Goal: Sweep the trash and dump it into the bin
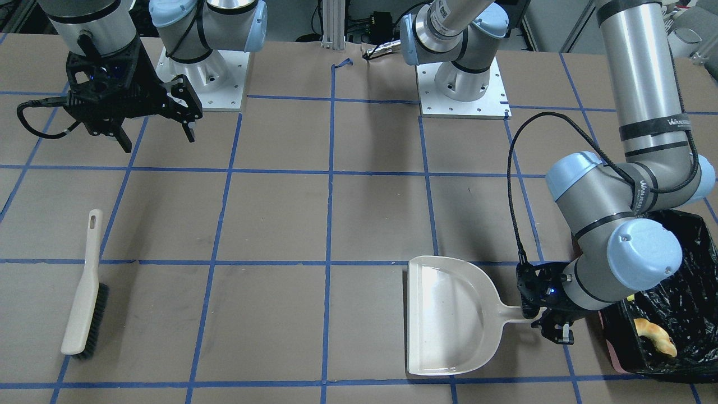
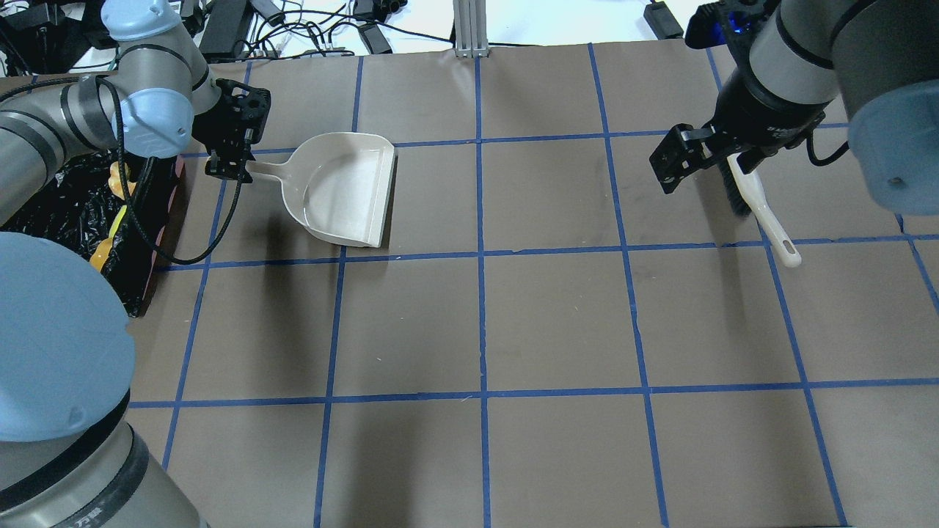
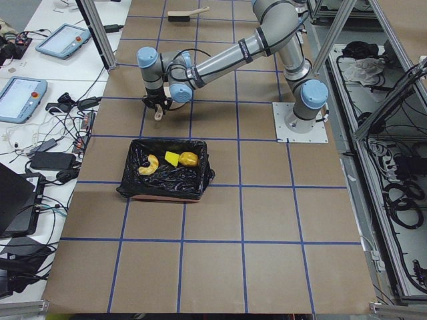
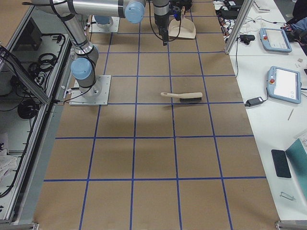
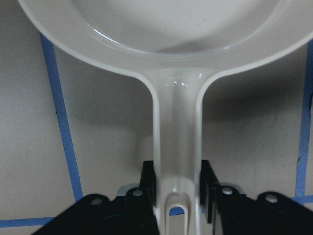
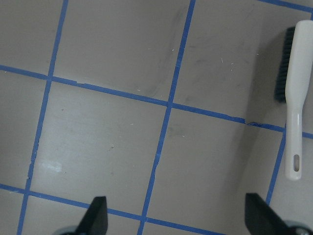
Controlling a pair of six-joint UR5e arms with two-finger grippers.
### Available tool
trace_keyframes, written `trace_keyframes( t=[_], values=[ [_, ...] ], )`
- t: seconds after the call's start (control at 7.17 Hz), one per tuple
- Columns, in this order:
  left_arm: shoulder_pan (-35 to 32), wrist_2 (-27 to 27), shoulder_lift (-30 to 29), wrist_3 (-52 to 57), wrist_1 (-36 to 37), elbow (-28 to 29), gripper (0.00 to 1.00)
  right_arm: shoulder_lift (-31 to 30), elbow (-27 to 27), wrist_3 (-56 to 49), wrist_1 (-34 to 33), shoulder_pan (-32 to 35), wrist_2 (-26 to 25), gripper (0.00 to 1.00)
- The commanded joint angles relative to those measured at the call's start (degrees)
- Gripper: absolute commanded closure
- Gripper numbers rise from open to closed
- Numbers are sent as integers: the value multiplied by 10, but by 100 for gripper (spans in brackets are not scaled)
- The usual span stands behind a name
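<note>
The bin [image 1: 612, 349], a pink-edged box with a black bag, stands at the table's end on my left; it also shows in the left-side view [image 3: 133, 175]. The trash lies in it: a toy croissant [image 1: 656, 336], a yellow sponge [image 3: 172, 159] and another bread piece [image 3: 189, 159]. The beige dustpan [image 1: 454, 314] lies flat and empty beside the bin. My left gripper [image 1: 552, 331] is shut on the dustpan's handle [image 5: 177, 147]. My right gripper [image 1: 158, 137] is open and empty, hovering above the table. The beige brush [image 1: 84, 297] lies on the table, apart from it.
Brown paper with blue tape lines covers the table [image 2: 477, 330]. The brush shows in the overhead view [image 2: 763, 213] partly under my right arm, and in the right wrist view [image 6: 293, 98]. Both arm bases [image 1: 463, 95] stand at the table's robot side.
</note>
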Motion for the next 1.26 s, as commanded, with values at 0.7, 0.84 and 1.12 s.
trace_keyframes(
  t=[0.7,0.84,1.12],
  values=[
    [0,-22,141,-144,-111,25,16,0,0,0,0,0,-1,0],
    [0,-26,168,-211,-135,25,16,1,0,0,-1,0,-1,0],
    [-10,-26,204,-402,-149,23,13,1,0,-1,-1,0,0,0]
  ],
)
